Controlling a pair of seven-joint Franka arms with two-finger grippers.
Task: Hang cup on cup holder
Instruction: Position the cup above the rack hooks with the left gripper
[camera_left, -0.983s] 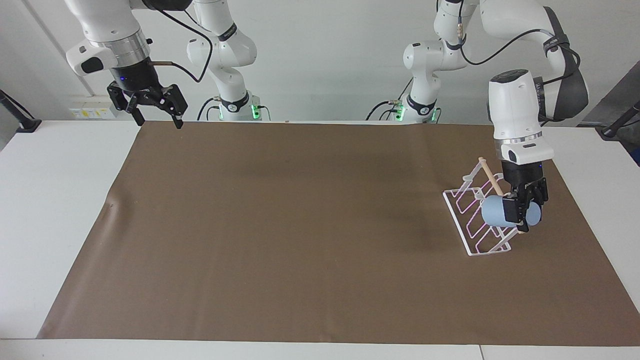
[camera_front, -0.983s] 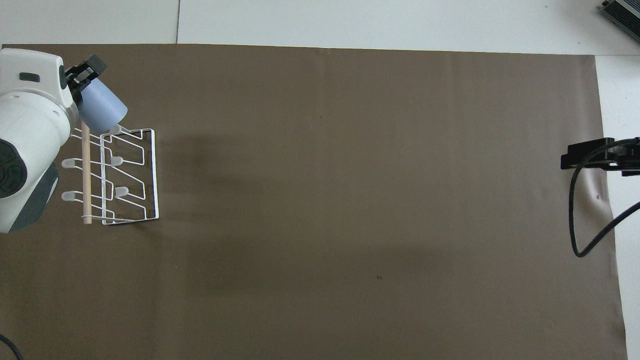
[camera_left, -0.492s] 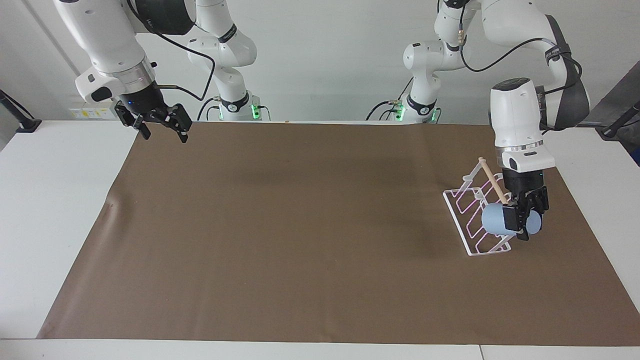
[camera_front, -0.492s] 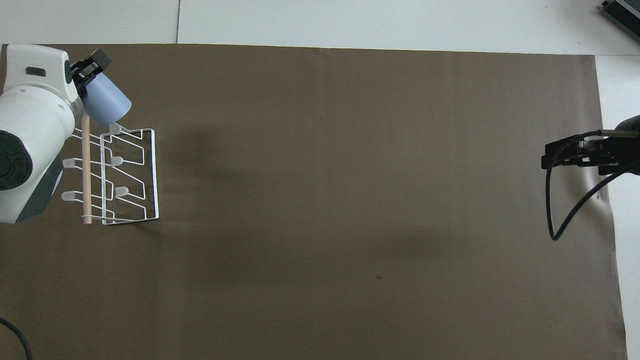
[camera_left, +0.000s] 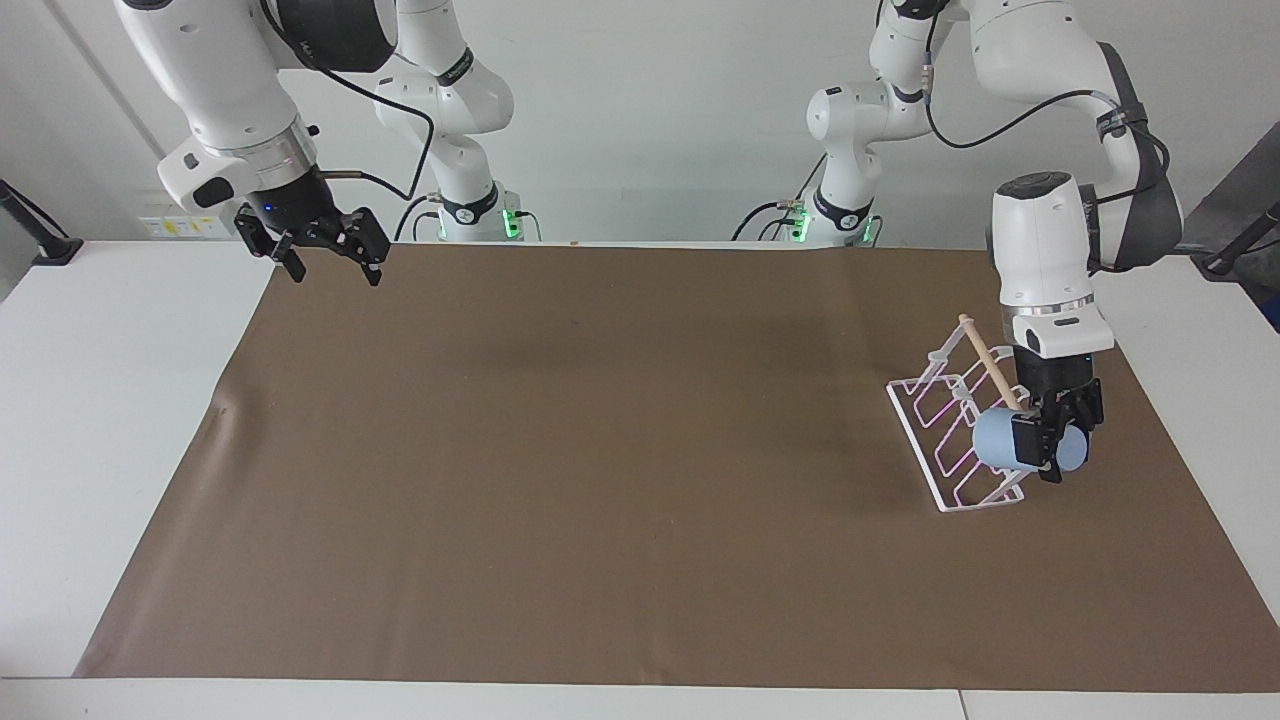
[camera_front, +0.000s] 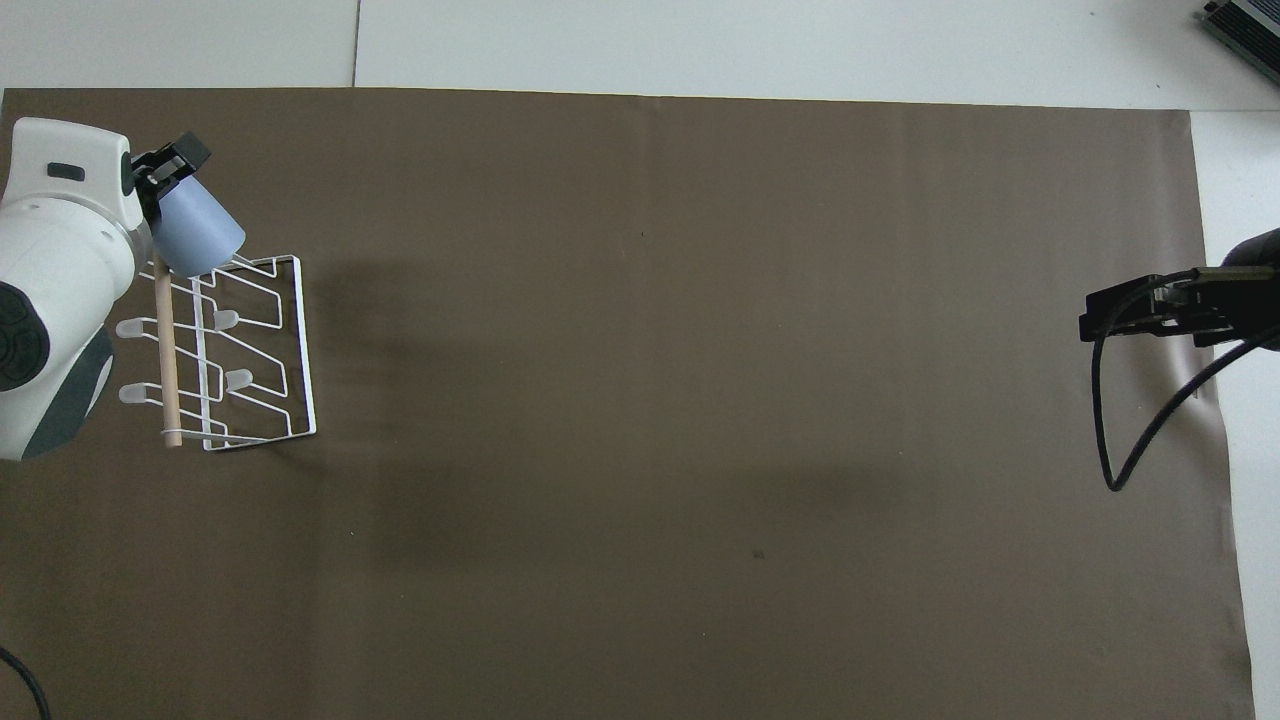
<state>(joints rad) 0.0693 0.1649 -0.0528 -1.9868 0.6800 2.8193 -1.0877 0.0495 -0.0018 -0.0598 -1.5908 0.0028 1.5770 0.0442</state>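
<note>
The light-blue cup (camera_left: 995, 440) (camera_front: 197, 236) lies tilted on its side in my left gripper (camera_left: 1048, 442) (camera_front: 163, 183), which is shut on it near its base. Its wide rim points down at the white wire cup holder (camera_left: 984, 362) (camera_front: 166, 360) and covers the prong farthest from the robots. I cannot tell whether that prong is inside the cup. The cup holder stands on the mat at the left arm's end of the table. My right gripper (camera_left: 335, 277) (camera_front: 1122, 316) hangs open and holds nothing, over the mat's edge at the right arm's end.
A brown mat (camera_left: 600, 450) covers most of the white table (camera_left: 100, 400). A black cable (camera_front: 1140, 440) loops down from the right wrist. Nothing else stands on the mat.
The left gripper has lowered the cup onto the cup holder's farthest prong, and that end of the holder has shifted slightly. The right gripper has drifted a little over the mat's edge.
</note>
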